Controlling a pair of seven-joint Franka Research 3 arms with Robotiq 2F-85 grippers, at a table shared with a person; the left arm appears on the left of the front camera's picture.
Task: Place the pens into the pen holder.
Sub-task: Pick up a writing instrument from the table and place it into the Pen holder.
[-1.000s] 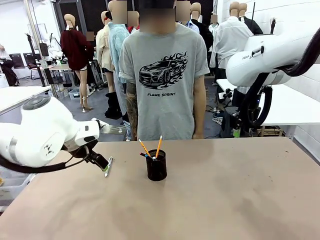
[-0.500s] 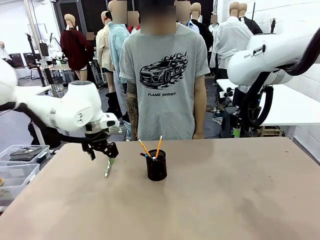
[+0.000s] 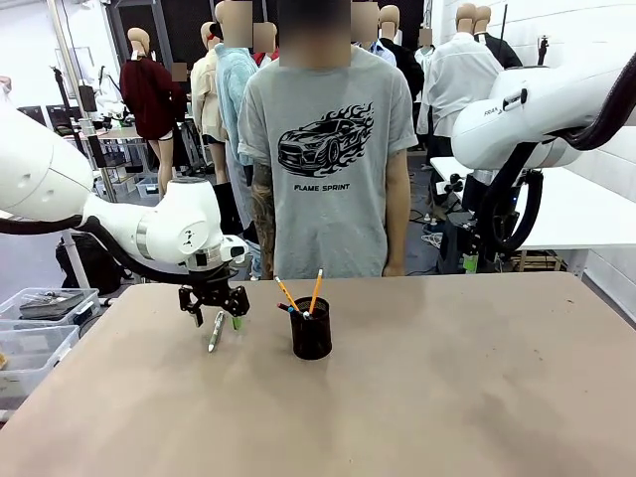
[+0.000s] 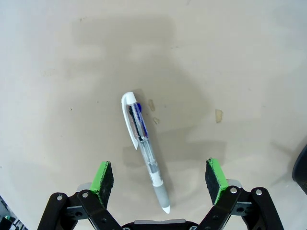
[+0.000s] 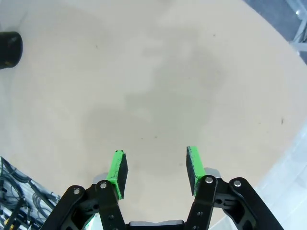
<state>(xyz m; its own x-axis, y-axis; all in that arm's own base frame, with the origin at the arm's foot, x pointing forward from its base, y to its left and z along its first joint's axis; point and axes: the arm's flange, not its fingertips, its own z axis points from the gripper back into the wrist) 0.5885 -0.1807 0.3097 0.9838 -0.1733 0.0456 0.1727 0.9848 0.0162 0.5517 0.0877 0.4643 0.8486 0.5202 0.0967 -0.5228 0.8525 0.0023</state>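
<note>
Pick-up step: the left claw (image 4: 159, 173) hangs wide open and empty, the pen (image 4: 142, 146) lying beneath, between its jaws. Next: lower, close, carry to the holder (image 3: 311, 336).

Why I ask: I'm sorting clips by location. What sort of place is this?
Probably an indoor robotics lab or workshop: white robot arms, the left arm and right arm, flank a shared table, with plastic storage bins and another white table beside it.
</note>
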